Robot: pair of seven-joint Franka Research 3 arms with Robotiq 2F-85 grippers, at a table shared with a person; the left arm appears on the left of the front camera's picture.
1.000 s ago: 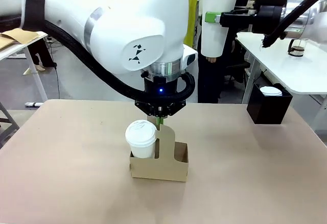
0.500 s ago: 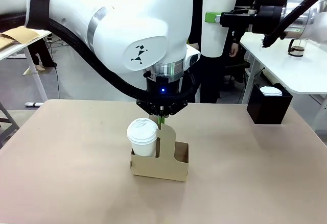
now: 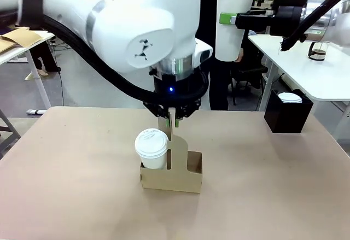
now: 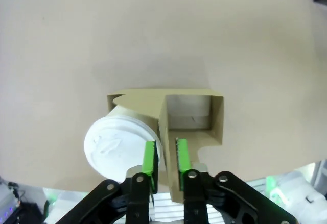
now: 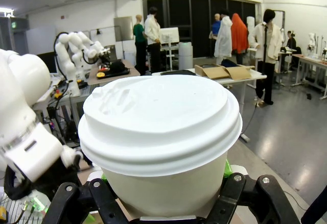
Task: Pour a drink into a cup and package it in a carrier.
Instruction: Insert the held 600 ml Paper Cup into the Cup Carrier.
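The brown cardboard carrier [image 3: 164, 181] stands mid-table with a lidded white cup [image 3: 151, 148] in its left slot; the right slot is empty. My left gripper [image 3: 173, 121] hangs just above the handle tab, open. In the left wrist view the carrier [image 4: 217, 117] and cup [image 4: 115, 145] lie below, and the left gripper [image 4: 166, 151] has its green pads either side of the tab with small gaps. My right gripper [image 3: 229, 19] is high at the upper right, shut on a second lidded cup [image 3: 234, 32], which is close up in the right wrist view [image 5: 161, 127]. The drink is hidden under the lids.
A black box [image 3: 285, 117] holding a white lidded cup sits at the table's right rear corner. Beyond it is a white table [image 3: 328, 84] with a glass pitcher [image 3: 317, 51]. A person in dark clothes [image 3: 219, 89] stands behind the far edge.
My left gripper has opened off the carrier's handle tab and risen a little. The carrier has settled back on the table. The right arm with its cup has not moved.
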